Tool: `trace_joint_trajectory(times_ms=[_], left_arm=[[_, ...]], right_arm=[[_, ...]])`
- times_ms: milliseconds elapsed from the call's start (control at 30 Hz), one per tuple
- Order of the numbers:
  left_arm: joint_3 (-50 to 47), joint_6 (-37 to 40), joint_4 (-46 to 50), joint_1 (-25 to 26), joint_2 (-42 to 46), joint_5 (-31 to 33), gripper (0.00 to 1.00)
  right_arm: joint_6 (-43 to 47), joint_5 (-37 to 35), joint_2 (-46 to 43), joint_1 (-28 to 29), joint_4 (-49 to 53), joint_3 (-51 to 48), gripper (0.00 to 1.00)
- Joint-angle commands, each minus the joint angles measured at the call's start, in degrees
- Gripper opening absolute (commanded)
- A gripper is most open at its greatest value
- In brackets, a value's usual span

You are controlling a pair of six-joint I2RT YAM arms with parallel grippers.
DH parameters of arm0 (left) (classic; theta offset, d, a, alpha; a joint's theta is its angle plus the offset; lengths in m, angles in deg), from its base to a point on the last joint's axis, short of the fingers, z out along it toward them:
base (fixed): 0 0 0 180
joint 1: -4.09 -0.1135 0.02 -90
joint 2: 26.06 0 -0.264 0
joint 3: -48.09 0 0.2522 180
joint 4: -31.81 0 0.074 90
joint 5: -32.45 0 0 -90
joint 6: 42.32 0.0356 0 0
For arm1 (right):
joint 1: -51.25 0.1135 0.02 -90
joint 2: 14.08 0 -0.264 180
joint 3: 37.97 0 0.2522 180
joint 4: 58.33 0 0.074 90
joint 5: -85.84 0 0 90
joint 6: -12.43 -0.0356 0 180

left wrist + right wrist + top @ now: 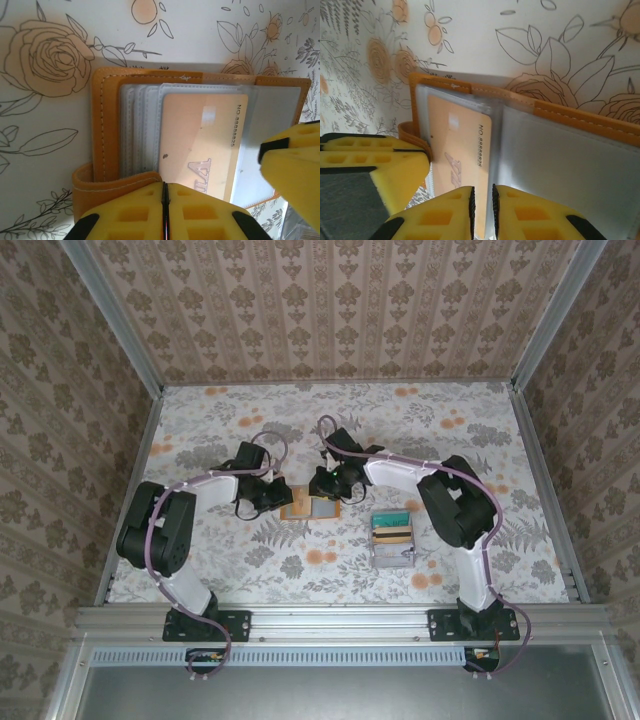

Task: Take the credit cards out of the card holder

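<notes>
Open card holder (297, 508) lay flat between the grippers. Left gripper (165, 210) was pinched shut on its orange flap. Right gripper (482, 210) stood narrow, straddling the tan credit card (460, 160) edge; possibly not gripping. Best: pin flap down, draw card straight along sleeve.

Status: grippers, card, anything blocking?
Left gripper shut on card holder edge. Right gripper slightly open at credit card, card in sleeve. Grey tray stands clear.
</notes>
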Motion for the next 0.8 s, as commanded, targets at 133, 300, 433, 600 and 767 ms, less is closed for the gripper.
trace_joint_trajectory(times_ms=[133,300,433,600,767], left_arm=[[-1.26,0.04,-0.14,0.1,-1.38,0.08,0.09],[-1.42,-0.05,-0.05,0.32,-1.3,0.21,0.08],[-1.61,-0.23,-0.06,0.4,-1.33,0.23,0.08],[-1.68,-0.28,-0.06,0.67,-1.36,0.21,0.07],[-1.78,-0.4,-0.05,0.76,-1.29,0.36,0.05]], right_arm=[[-2.31,3.32,2.6,0.17,-2.05,-0.63,0.2],[-2.59,3.66,3.46,0.26,-2.08,-0.64,0.19],[-3.08,4.64,3.91,0.26,-2.87,-0.82,0.19],[-4.29,6.26,4.44,0.22,-4.56,-0.92,0.18],[-4.62,6.61,4.64,0.27,-4.69,-0.96,0.11]])
